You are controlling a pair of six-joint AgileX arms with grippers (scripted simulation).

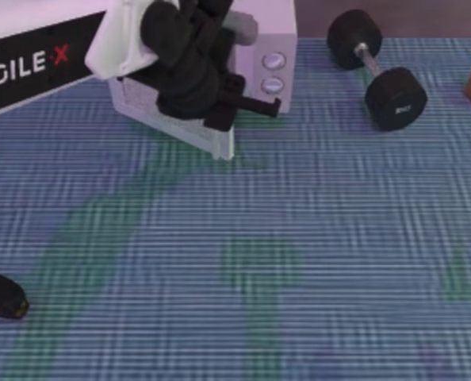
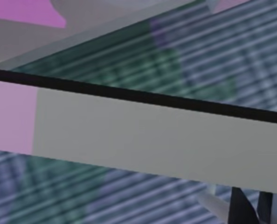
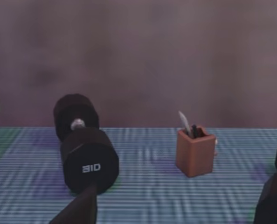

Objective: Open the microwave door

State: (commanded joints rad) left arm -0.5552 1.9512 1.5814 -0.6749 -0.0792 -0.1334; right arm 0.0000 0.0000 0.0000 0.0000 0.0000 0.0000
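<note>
While the microwave door (image 1: 184, 127) stood swung partway out from the microwave (image 1: 259, 48), the opening was underway but not finished.

At the back of the worktop (image 1: 299, 262), left of centre, the door angled out from the oven's front, its free edge near the middle of the cloth, beside the knob panel. The left hand (image 1: 247, 99) sat over that door by its handle; whether it was clenched or released could not be told. I judged more swing was needed. The right hand was out of the top view, parked near the dumbbell (image 1: 376, 67).
</note>
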